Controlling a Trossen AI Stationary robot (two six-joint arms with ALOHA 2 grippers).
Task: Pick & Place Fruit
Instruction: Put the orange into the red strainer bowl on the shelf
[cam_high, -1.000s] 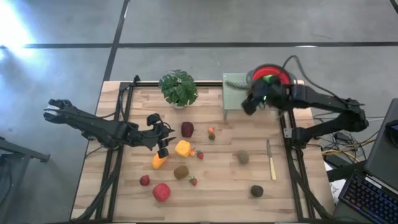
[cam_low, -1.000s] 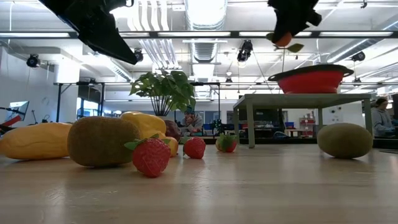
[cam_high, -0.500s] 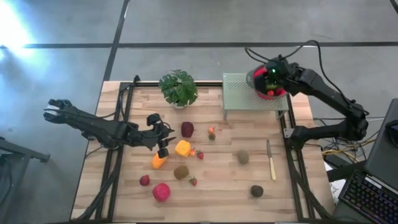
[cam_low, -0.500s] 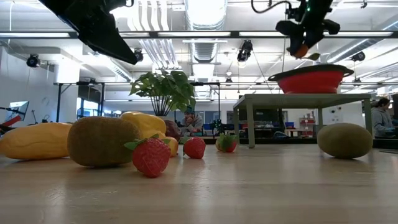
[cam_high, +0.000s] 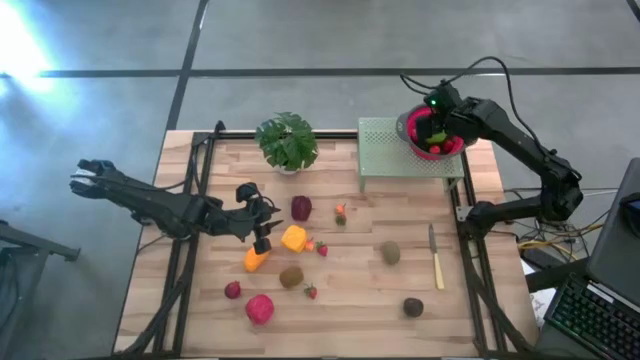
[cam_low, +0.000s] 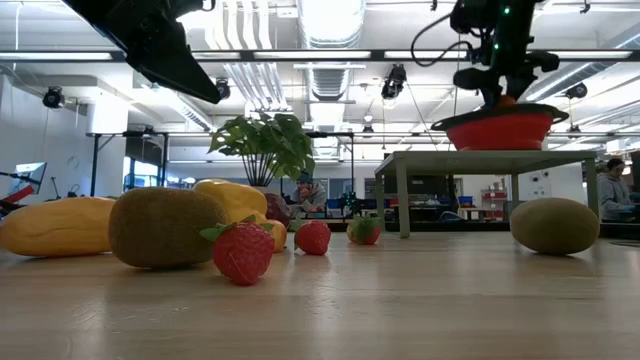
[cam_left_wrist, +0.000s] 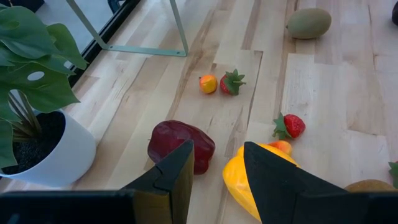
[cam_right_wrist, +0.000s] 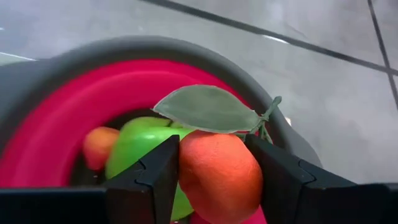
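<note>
My right gripper (cam_right_wrist: 217, 163) is shut on an orange fruit (cam_right_wrist: 219, 177) with a green leaf (cam_right_wrist: 205, 109), just over the red bowl (cam_high: 412, 141) on the green stand (cam_high: 385, 152). A green apple (cam_right_wrist: 134, 149) and another orange fruit (cam_right_wrist: 98, 146) lie in the bowl. My left gripper (cam_left_wrist: 217, 158) hangs open above a maroon fruit (cam_left_wrist: 180, 146) and a yellow fruit (cam_left_wrist: 245, 183), touching neither. More fruit lies on the table: kiwis (cam_high: 291, 276) (cam_high: 391, 254), strawberries (cam_high: 322, 249), a red apple (cam_high: 259, 308). My right gripper pinches the orange fruit's two opposite sides (cam_right_wrist: 186, 168) between its two fingers. The fingers slant down from the table's right side. The fruit is lifted clear, its leaf pointing away from the fingers, and it hangs at the level of the bowl's rim (cam_low: 470, 118).
A potted plant (cam_high: 287, 141) stands at the table's far edge, left of the stand. A knife (cam_high: 435, 258) lies near the right edge. Black frame rails (cam_high: 190, 240) run along both sides of the table. A person (cam_low: 612, 190) sits beyond the table.
My right gripper has carried the orange fruit from over the stand's left part toward the table's far right corner, turning about as it went, and has sunk until the fruit hangs at the bowl's rim.
</note>
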